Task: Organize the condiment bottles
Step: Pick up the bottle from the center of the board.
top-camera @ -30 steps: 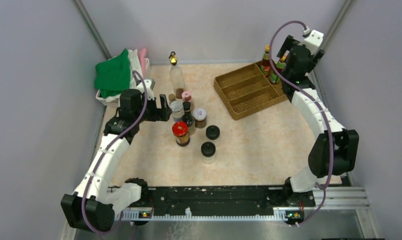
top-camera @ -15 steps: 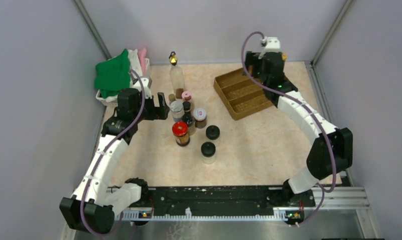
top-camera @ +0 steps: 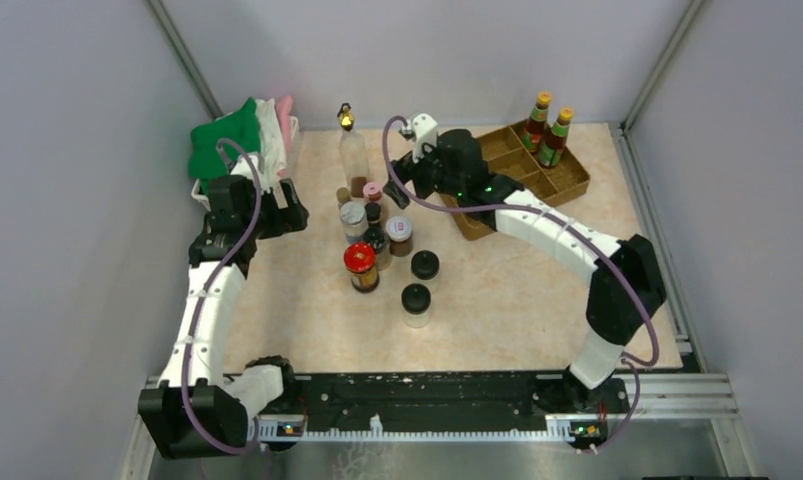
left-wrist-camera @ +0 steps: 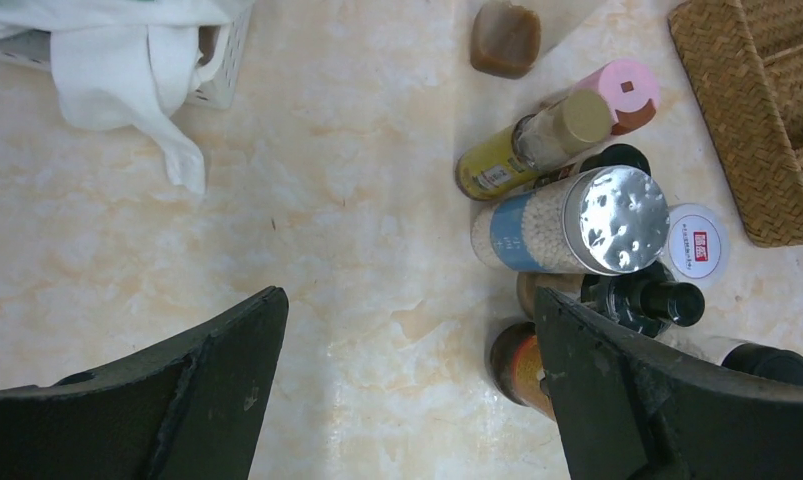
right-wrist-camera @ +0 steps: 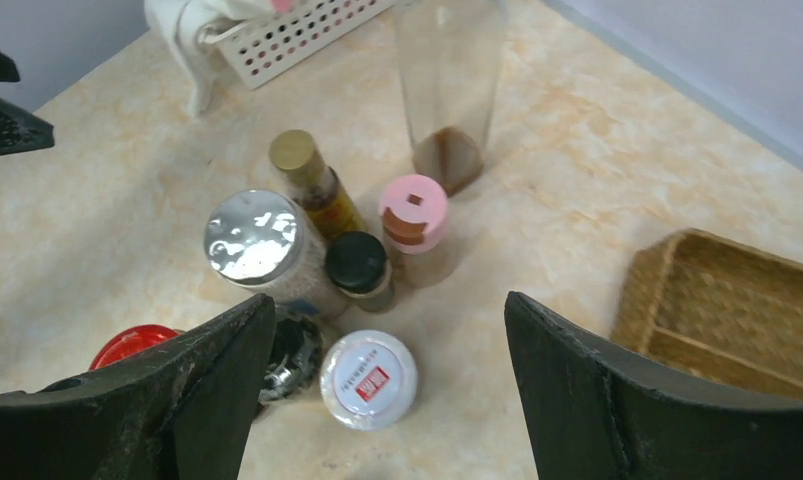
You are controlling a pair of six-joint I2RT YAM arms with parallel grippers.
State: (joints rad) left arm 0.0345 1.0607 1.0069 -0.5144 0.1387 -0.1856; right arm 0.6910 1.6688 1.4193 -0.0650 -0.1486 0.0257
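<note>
**Overhead view, read left to right.** A white basket (left-wrist-camera: 225,75) holding a green cloth (top-camera: 222,150) sits well left of the silver-capped jar (top-camera: 352,213). The left gripper (top-camera: 295,205) hovers between basket and jar, its fingers spread wide with nothing between them. The condiment bottles cluster on the table (top-camera: 517,290) around the jar:

- **Behind it:** a gold-capped bottle (top-camera: 343,195) and a tall clear gold-topped bottle (top-camera: 353,150).
- **Just right of it:** a pink-capped bottle (top-camera: 374,189), a black-capped bottle (top-camera: 374,213) and a white-capped jar (top-camera: 399,230).
- **In front of it:** a red-capped jar (top-camera: 360,260).
- **Nearer the arm bases, to the right:** a first black-lidded jar (top-camera: 424,265) and a second black-lidded jar (top-camera: 415,298).

The right gripper (top-camera: 405,180) hangs right of the silver-capped jar, beside the pink cap, likewise wide open and empty. Well right of the jar, a brown wicker tray (top-camera: 572,185) carries two orange-capped sauce bottles (top-camera: 540,115) at its far corner.
</note>
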